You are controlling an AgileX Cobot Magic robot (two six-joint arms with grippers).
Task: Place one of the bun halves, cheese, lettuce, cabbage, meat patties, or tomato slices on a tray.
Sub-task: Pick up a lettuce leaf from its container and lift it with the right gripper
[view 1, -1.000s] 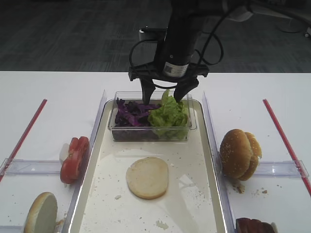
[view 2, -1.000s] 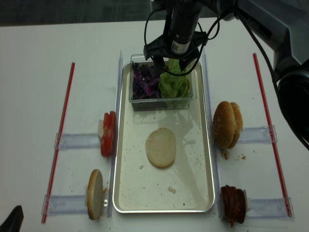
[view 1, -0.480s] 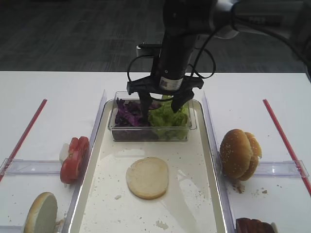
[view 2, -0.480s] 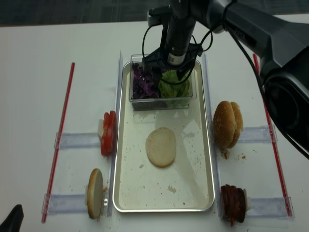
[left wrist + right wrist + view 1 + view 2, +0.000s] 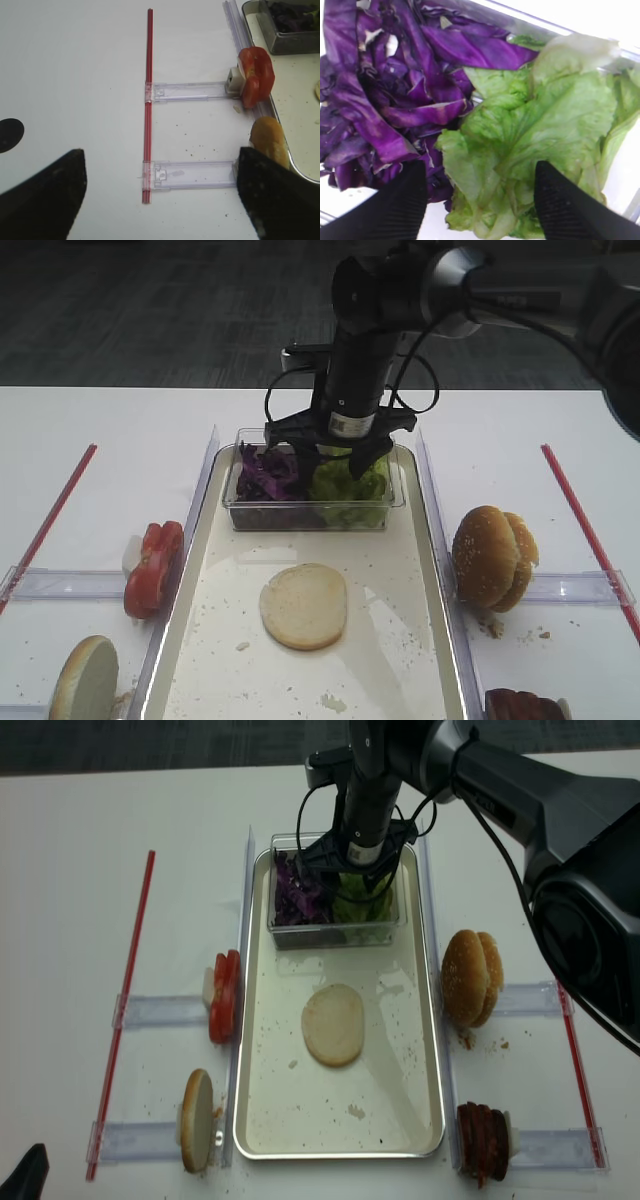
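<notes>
Down in the clear tub (image 5: 312, 502) on the tray (image 5: 420, 1050), with right gripper (image 5: 479, 200) spread astride the lettuce (image 5: 540, 135), close squarely on one leaf, clear of the cabbage (image 5: 385, 95).

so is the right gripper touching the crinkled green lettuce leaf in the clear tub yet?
Cannot tell. In the right wrist view the right gripper's black fingertips straddle the crinkled green lettuce leaf, jaws open, but overlap hides any contact or gap. Both high views are blocked by the arm.

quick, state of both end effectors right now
Left end effector: open, holding nothing, above bare table.
Right end effector: open, fingers astride the lettuce in the clear tub; not gripping it yet.
</notes>
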